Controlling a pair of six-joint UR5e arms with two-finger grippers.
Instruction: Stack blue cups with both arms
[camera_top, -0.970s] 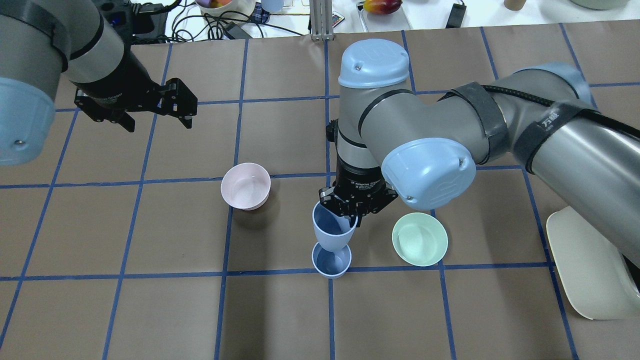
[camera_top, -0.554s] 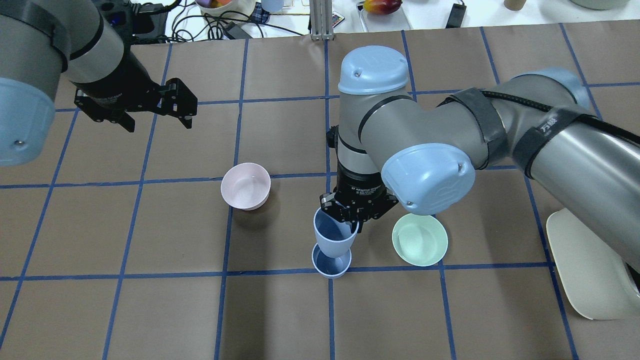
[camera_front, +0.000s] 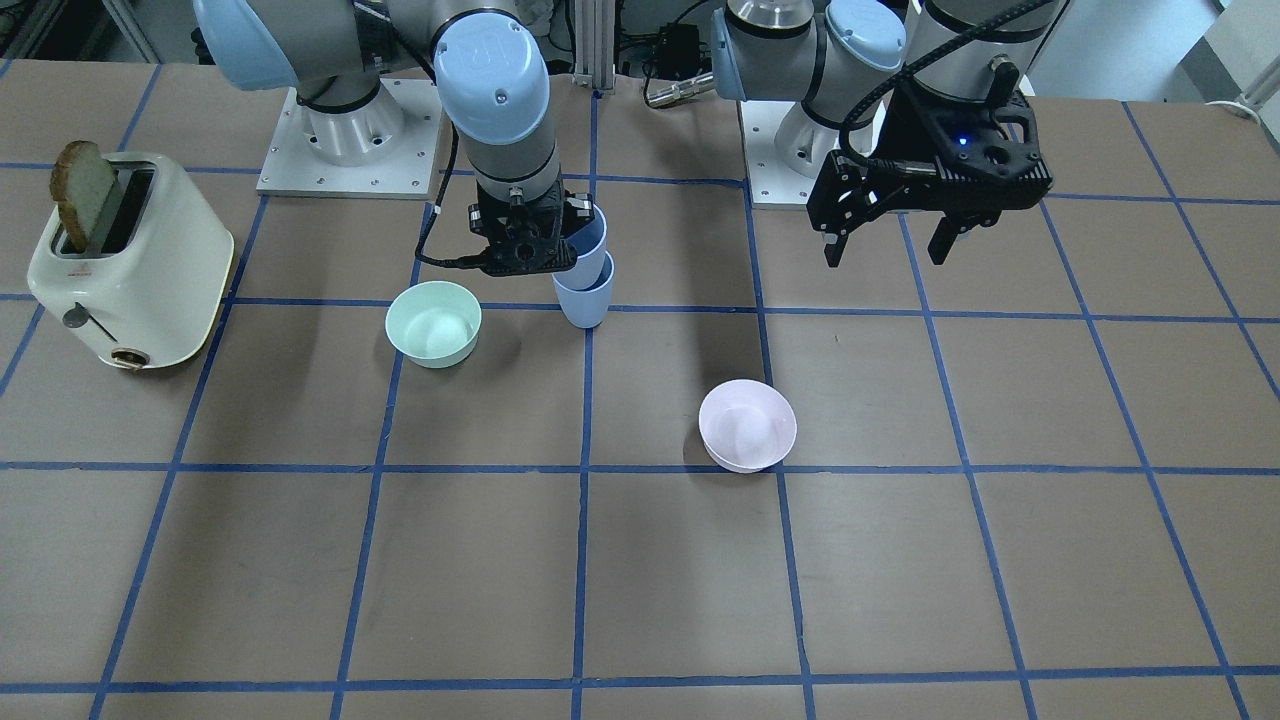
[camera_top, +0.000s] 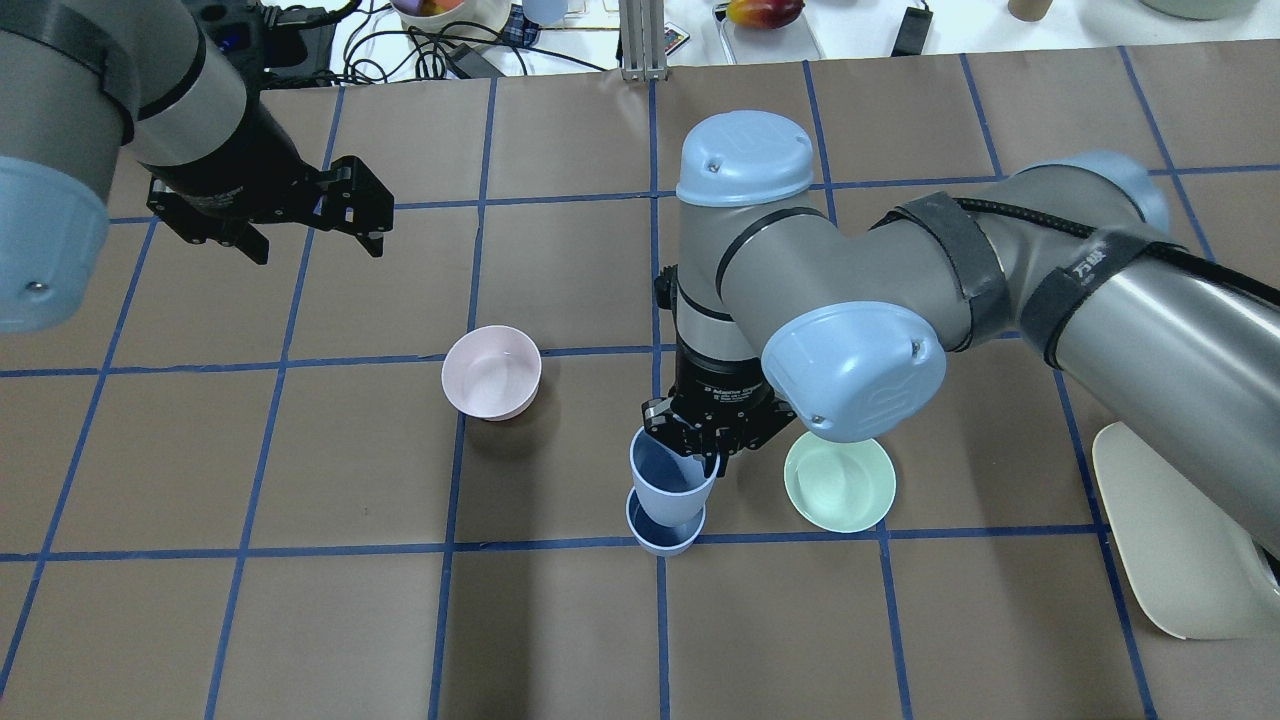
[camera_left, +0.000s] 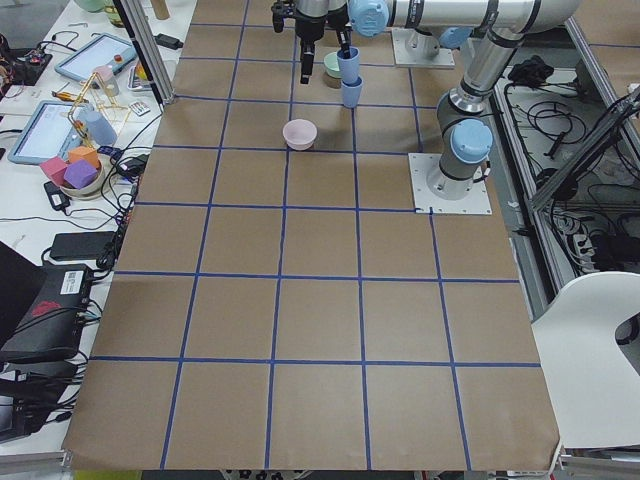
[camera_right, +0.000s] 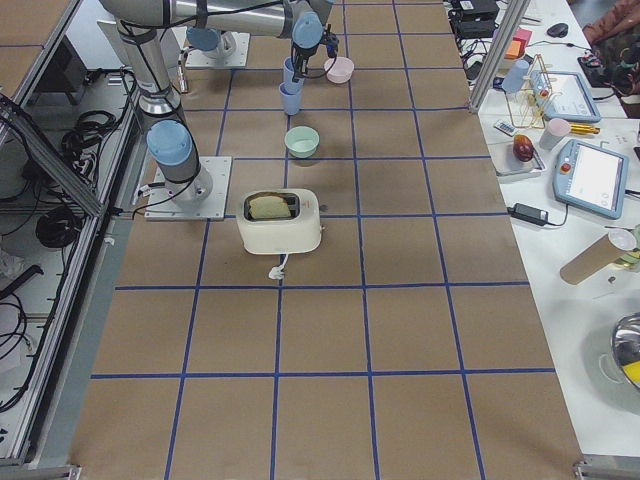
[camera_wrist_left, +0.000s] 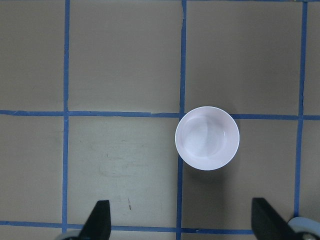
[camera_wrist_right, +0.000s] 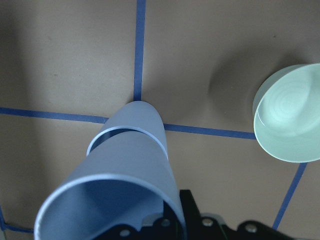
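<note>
Right gripper (camera_top: 703, 447) is clenching the upper blue cup (camera_top: 668, 483), upright, partly nesting into the lower blue cup (camera_top: 663, 538) at six o'clock.

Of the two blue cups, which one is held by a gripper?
The upper blue cup: the right gripper pinches its rim, and its base sits inside the lower blue cup, which stands free on the table.

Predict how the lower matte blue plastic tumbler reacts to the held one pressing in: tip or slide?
Likely light and thin-walled, so the lower matte blue plastic tumbler may slide on the paper. Tapered to a narrow base, it could tip under an off-centre push. The upper tumbler, held by the right gripper, sits partly inside, which probably steadies it.
</note>
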